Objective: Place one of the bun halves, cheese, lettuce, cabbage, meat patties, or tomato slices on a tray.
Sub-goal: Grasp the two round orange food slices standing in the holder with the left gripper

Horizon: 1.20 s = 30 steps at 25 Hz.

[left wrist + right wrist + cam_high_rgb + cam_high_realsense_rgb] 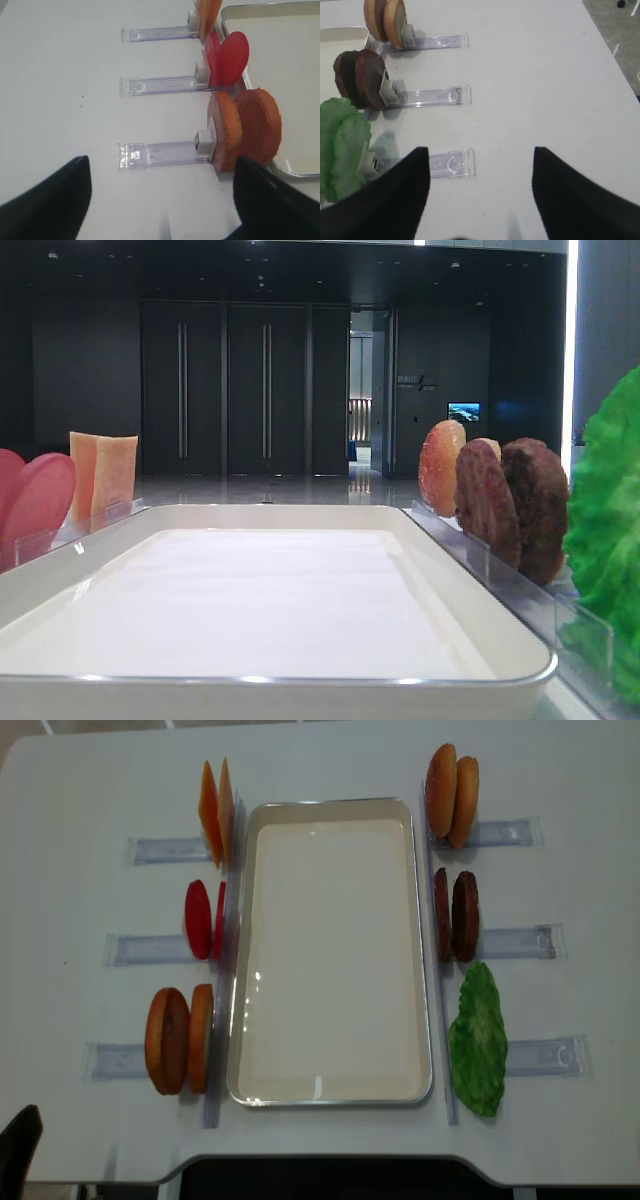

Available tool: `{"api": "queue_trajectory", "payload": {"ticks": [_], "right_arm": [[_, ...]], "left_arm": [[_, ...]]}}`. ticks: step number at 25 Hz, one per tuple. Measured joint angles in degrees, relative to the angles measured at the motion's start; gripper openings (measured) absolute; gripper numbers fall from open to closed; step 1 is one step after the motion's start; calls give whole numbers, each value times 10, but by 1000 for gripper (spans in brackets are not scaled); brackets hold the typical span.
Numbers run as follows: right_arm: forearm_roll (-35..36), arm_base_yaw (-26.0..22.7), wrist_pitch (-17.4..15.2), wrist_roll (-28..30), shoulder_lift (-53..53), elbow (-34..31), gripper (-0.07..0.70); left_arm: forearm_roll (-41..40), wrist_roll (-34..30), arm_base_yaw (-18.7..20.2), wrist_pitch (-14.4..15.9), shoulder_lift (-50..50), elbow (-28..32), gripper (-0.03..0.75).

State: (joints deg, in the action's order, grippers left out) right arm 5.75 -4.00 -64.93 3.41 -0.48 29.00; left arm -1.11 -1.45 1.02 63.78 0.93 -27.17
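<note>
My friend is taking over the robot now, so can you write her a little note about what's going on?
Left gripper: open, empty, hovering over the table.
Right gripper: open, empty.
Tray: holds nothing yet.
Standing in holders left of the tray: cheese, tomato slices.
On its right: bun halves, meat patties, lettuce.
Done: nothing placed.
Left: pick one item, set it on the tray.

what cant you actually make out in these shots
- Low exterior view: the lettuce is cut off by the right edge; the tomato slices by the left edge.
- Left wrist view: the cheese is cropped by the top edge; the left gripper shows only two dark blurred fingers, open.
- Right wrist view: the tray shows only one corner; the right gripper is open, its body out of frame.
- Overhead view: both grippers are almost wholly outside the frame.
</note>
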Motion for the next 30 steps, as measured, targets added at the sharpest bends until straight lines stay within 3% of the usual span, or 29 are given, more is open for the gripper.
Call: {"api": "queue_trajectory", "payload": {"ticks": [16,20,25,30], "right_arm": [[0,0,0,0,0,0,426],[0,0,0,0,0,0,426],[0,0,0,0,0,0,426],[0,0,0,0,0,0,426]], "left_arm": [[0,0,0,1,-1,0,692],[0,-2,0,22,-30,-20,692],[0,-2,0,73,-100,-60,692],[0,7,0,82,-187,-109,692]]}}
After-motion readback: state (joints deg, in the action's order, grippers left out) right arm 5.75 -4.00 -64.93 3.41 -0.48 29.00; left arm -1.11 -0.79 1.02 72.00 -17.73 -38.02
